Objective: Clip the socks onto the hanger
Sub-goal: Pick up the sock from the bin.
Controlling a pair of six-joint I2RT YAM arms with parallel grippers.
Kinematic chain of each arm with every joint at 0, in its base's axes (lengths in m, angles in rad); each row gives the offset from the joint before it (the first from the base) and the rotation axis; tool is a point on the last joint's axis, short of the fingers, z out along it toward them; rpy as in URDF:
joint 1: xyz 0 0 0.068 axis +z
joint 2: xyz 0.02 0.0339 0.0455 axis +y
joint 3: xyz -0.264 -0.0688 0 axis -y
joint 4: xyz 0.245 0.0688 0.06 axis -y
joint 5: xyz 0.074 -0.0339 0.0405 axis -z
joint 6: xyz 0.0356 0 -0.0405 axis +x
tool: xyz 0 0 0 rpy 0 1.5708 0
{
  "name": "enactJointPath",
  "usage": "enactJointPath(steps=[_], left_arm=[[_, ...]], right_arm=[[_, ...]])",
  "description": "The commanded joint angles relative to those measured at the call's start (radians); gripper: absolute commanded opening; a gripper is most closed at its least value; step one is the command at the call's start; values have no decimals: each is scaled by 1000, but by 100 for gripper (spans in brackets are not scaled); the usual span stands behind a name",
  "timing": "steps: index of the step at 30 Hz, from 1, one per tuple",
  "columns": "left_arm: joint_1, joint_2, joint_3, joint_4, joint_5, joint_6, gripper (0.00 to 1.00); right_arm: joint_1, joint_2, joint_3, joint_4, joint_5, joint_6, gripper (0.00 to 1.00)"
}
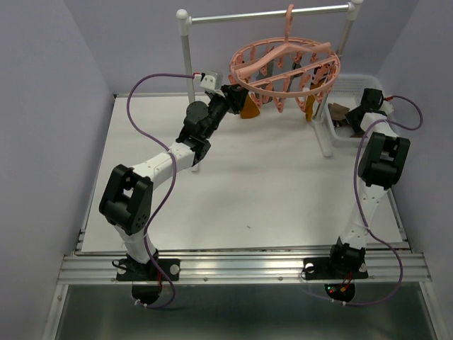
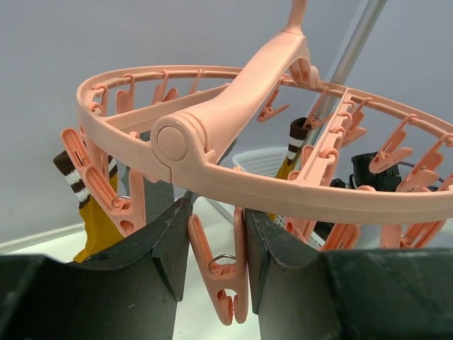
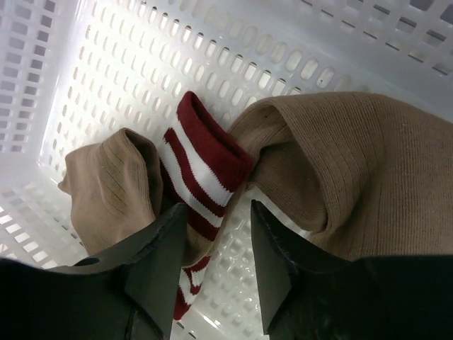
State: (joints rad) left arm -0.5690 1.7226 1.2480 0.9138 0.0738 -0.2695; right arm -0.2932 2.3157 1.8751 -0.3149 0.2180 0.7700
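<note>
In basket (image 3: 106, 64), counter's (image 1: 248, 191) far right corner: tan socks (image 3: 368, 170), red-striped sock (image 3: 205, 163) straddled by open right tool (image 3: 219, 212). Left tool (image 2: 217, 209) clamped on hanger (image 2: 233, 113) clip (image 2: 212, 273).

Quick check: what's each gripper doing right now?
Left gripper: closed on a pink hanger clip.
Right gripper: open, straddling the red-striped sock in the white basket, not yet gripping.

The left arm (image 1: 164, 163) and right arm (image 1: 381, 161) are white links with bulky black joints; a thin purple cable (image 1: 128, 103) loops along each, and the left pincer (image 2: 216, 212) is matte black.
</note>
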Motion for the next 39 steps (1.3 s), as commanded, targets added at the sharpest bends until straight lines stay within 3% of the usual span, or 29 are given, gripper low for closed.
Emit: enactJointPath(steps=[1,7,24,26,28,33,37,39], left_arm=[[-3,-37,18,45,-16,18,0],[-3,-32,21,45,-14,13,0],[-3,-54,13,30,-19,29,0],[-3,-55,11,30,-19,30,0],[-3,-58,10,30,-17,32,0],[-3,-64,5,30,-22,38,0],[-3,-72,1,25,-19,39,0],[-3,-74,-2,25,-22,38,0]], right_arm=[[-7,11,61,31,-8,14,45],[-7,16,52,101,-20,-9,32],[-7,70,78,119,-11,22,31],[-7,65,73,119,-3,20,29],[-7,54,67,125,1,6,18],[-7,-18,35,154,15,-95,1],[55,-183,-132,314,13,-271,1],[95,-249,-198,411,96,-393,1]])
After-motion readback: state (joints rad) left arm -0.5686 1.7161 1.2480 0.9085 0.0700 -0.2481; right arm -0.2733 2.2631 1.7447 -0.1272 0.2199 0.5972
